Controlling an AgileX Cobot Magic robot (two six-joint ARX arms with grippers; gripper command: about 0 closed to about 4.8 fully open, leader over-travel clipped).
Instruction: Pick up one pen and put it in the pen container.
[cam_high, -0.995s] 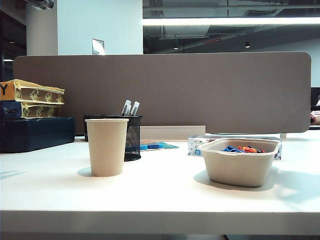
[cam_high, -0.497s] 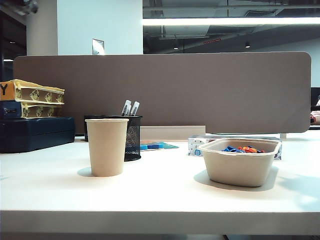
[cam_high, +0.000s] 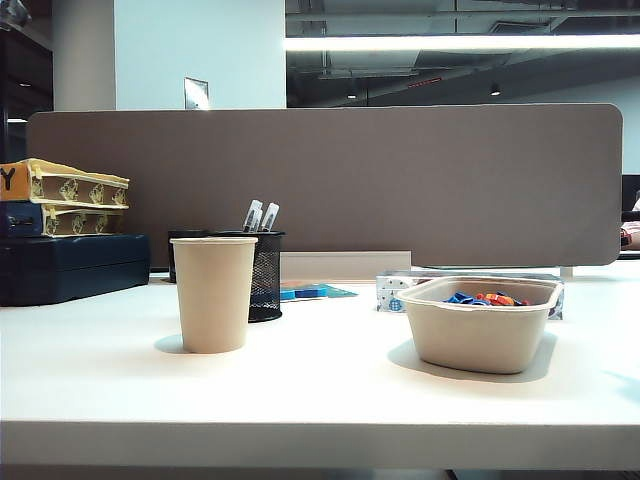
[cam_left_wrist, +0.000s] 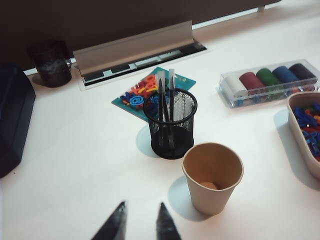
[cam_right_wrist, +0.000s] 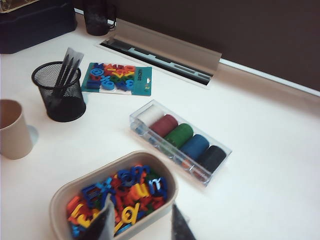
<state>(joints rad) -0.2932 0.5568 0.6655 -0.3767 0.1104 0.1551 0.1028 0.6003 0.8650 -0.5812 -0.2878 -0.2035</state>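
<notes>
Three pens (cam_left_wrist: 165, 92) are standing in the pen container (cam_left_wrist: 170, 125); left claw (cam_left_wrist: 140, 224) and right claw (cam_right_wrist: 140, 222) are hovering open, empty; task looking finished, only retreating remaining.

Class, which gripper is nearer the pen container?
Left. The left gripper, open, hovers high up, well away from the pen container; the right gripper, open, hangs high up and back from the bowl, farther off.

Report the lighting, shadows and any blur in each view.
Exterior view: bright ceiling strip, dim background; the paper cup and beige bowl cast soft shadows on the table. Left wrist view: even light; the left gripper, jaws apart, looks blurred; the pen container is sharp. Right wrist view: the right gripper, jaws apart, is blurred in front of the bowl.
</notes>
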